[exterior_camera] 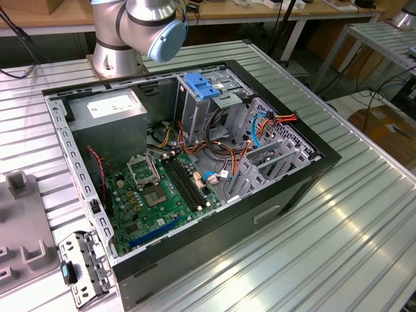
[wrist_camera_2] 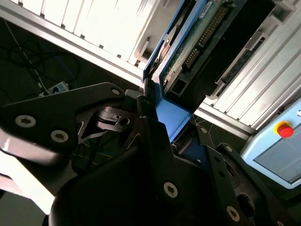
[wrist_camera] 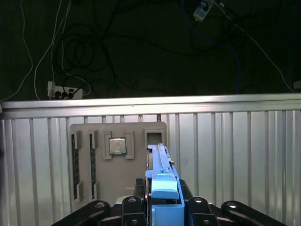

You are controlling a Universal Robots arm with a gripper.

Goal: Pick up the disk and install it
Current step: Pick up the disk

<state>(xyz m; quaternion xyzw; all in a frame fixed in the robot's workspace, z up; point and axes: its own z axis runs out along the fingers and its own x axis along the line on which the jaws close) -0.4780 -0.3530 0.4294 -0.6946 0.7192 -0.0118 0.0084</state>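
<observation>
The disk (wrist_camera: 162, 174) stands on edge, and I look along its blue plastic side rail. My gripper (wrist_camera: 164, 207) is shut on the disk, with a black finger on each side. It hangs over a grey parts tray (wrist_camera: 101, 179), in front of an open slot in that tray. In the second wrist view the disk (wrist_camera_2: 197, 37) shows its green circuit board and blue rail, and the gripper (wrist_camera_2: 164, 136) clamps its near end. The open computer case (exterior_camera: 312, 175) lies on the ribbed metal table, holding a grey cage with a blue handle (exterior_camera: 201, 88).
The tray carries a processor (wrist_camera: 117, 146) and memory sticks. Beyond the table edge are dark floor and cables. The arm's base (exterior_camera: 130, 32) stands behind the case. A grey power supply box (exterior_camera: 107, 107) sits in the case corner. A metal bracket (exterior_camera: 81, 266) lies beside the case.
</observation>
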